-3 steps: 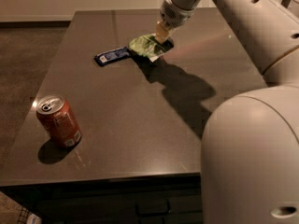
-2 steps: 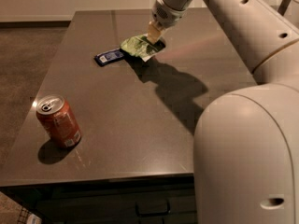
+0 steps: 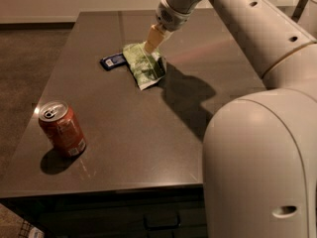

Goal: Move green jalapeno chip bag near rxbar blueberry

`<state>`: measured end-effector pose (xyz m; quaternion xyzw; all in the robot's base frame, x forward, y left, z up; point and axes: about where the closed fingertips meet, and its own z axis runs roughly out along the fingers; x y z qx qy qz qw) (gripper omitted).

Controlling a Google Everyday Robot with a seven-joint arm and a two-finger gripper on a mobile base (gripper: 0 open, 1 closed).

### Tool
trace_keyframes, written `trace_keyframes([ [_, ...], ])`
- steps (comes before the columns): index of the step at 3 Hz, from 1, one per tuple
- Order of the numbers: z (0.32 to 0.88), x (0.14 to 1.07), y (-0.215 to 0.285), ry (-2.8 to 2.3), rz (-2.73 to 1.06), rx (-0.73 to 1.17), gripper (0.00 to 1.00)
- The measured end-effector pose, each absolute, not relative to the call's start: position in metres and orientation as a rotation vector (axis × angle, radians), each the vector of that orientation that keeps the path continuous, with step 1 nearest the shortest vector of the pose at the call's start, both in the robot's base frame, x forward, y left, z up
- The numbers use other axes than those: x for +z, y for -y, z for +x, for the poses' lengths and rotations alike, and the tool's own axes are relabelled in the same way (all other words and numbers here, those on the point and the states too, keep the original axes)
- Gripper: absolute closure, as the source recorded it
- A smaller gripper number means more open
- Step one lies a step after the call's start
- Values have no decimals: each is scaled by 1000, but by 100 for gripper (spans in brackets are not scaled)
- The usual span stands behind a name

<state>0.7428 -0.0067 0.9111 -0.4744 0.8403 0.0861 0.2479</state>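
bag: green jalapeno chip bag (image 3: 142, 67) lies crumpled on tabletop (image 3: 148, 138), just beside rxbar blueberry (image 3: 113, 61).
pincer: pincer (image 3: 151, 46) at the bag's far edge; grip state, cannot tell.
handling: likely light, soft, crinkly, slippery; pinch the top seam.
room: open to the right and front; soda can (image 3: 62, 128) well apart; edges far.

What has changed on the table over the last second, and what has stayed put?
The gripper, over the far part of the table, has moved left with the bag, toward the bar. The bag now lies right beside the bar. Whether the bag has been let go cannot be told. The bar and the can stayed where they were.
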Motion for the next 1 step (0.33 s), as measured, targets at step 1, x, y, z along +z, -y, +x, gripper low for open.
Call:
trace_keyframes([
  [1,743,910,6,-2291,-1295,237,0],
])
